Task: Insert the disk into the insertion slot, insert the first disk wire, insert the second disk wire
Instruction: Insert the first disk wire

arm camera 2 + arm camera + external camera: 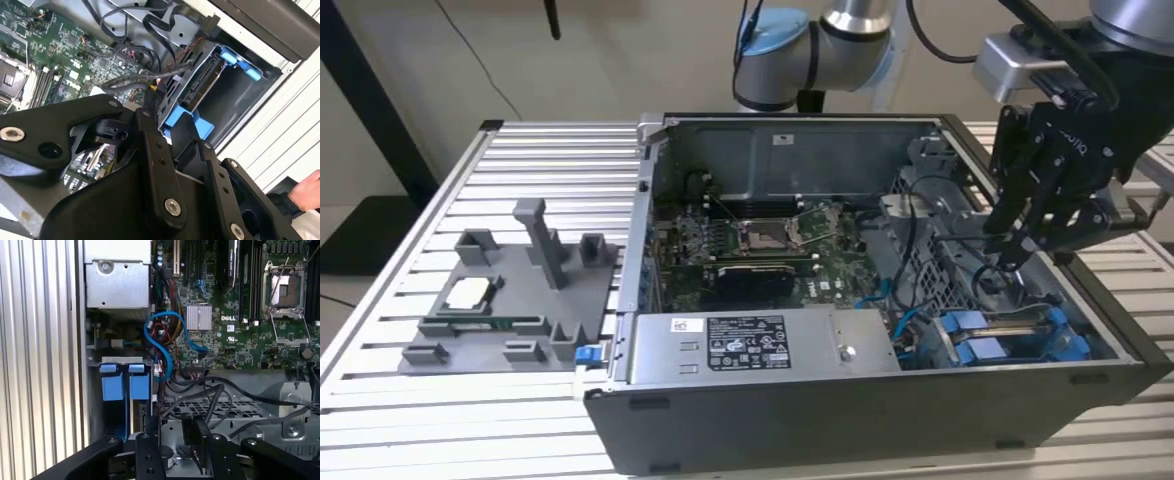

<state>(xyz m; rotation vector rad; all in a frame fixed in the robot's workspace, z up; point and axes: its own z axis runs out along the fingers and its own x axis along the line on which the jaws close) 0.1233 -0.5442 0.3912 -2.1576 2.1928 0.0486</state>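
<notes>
Blue-framed silver-grey rectangular disk [994,335], lower right, sits slotted; wiring steps seemingly remain; black gripper [1011,262] hovers above, its fingers part open.

Blue-framed disk [201,80] seated in the insertion slot [235,97]

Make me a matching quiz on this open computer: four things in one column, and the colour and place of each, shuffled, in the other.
Things:
1. disk
2. power-supply box
3. fixture tray
4. tool

Colour and place:
A. grey, on the table outside the case, at the exterior view's left
B. black, over the case's side at the exterior view's right
C. blue frame, in a corner of the case
D. silver with a label, along the case's near wall

Pairs: 1-C, 2-D, 3-A, 4-B.
</notes>
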